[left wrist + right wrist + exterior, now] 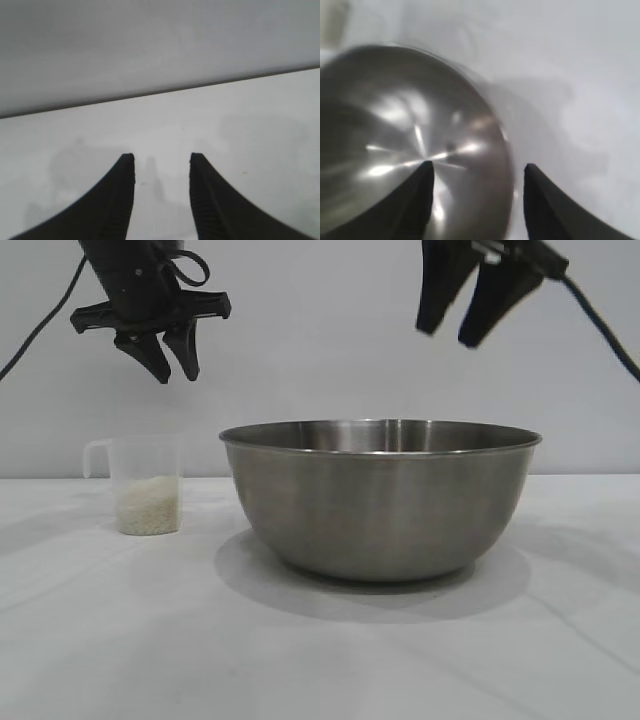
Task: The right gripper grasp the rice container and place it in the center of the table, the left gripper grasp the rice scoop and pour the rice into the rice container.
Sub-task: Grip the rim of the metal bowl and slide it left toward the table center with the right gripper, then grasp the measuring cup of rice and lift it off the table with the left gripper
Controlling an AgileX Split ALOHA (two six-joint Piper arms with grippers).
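Observation:
The rice container [380,498], a large steel bowl, stands on the white table [320,660] slightly right of centre. The rice scoop [146,483], a small clear cup with a side handle, stands at the left with white rice [149,506] in its bottom. My left gripper [176,372] hangs open above the scoop, well clear of it. My right gripper [448,334] hangs open above the bowl's right half. In the right wrist view my gripper [479,167] straddles the bowl's rim [502,165] from above. In the left wrist view my gripper [162,157] is over bare table.
A plain grey wall runs behind the table. The black cables of both arms trail off at the upper left and upper right.

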